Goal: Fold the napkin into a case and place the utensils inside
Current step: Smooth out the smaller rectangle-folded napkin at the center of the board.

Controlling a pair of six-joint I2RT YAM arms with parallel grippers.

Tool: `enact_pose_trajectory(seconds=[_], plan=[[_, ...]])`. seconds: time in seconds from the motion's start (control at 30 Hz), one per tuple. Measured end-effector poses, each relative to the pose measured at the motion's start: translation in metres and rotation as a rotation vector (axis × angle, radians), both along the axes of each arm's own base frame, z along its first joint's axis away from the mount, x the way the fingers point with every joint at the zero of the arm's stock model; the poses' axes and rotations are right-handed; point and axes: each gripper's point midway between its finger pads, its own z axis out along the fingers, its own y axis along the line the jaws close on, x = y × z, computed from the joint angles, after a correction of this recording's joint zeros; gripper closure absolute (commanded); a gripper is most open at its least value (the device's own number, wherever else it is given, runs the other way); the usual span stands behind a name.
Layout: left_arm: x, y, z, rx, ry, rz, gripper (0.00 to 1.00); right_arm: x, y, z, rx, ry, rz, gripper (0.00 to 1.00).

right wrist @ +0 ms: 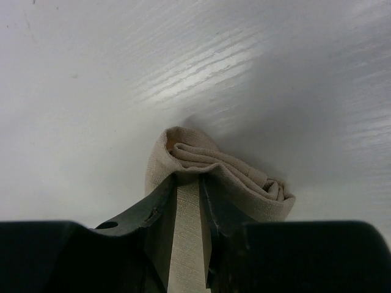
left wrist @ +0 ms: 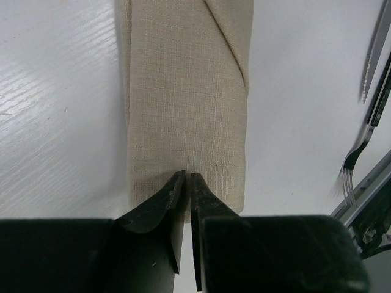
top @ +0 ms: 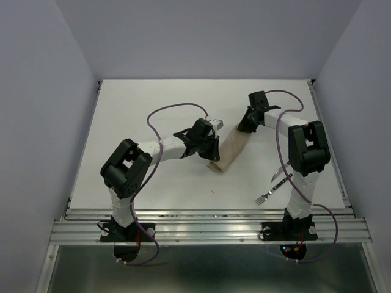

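The beige napkin [top: 231,151] lies folded into a narrow strip, the case, slanting across the middle of the white table. My left gripper [top: 213,157] is at its near end; in the left wrist view its jaws [left wrist: 187,176] are pinched almost together on the napkin's [left wrist: 183,91] end edge. My right gripper [top: 244,128] is at the far end. It is slightly open at the bunched layers of the napkin [right wrist: 244,177], held a little off the table. The fork [top: 267,194] and the knife [top: 282,173] lie to the right of the case, by the right arm.
The left wrist view shows the fork [left wrist: 354,165] and knife [left wrist: 371,61] beside the metal front rail [left wrist: 366,183]. That rail [top: 208,223] runs along the table's near edge. Purple cables loop over both arms. Pale walls close in both sides and the back.
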Motion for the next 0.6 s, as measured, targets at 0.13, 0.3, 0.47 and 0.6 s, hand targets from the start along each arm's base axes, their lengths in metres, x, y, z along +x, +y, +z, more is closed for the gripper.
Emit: enact_pose_trajectory(seconds=[0.13, 0.3, 0.47, 0.6], plan=[[0.002, -0.001, 0.004, 0.006, -0.007, -0.01, 0.79, 0.008, 0.002, -0.004, 0.0, 0.012, -0.011, 0.73], [0.005, -0.004, 0.013, -0.004, -0.023, -0.016, 0.79, 0.011, -0.001, -0.002, -0.013, 0.016, -0.023, 0.73], [0.004, -0.004, 0.017, -0.007, -0.023, -0.019, 0.79, 0.008, -0.002, 0.004, -0.013, 0.006, -0.023, 0.73], [0.004, -0.003, 0.017, -0.002, -0.023, -0.015, 0.79, -0.001, -0.004, 0.019, -0.007, -0.017, -0.022, 0.73]])
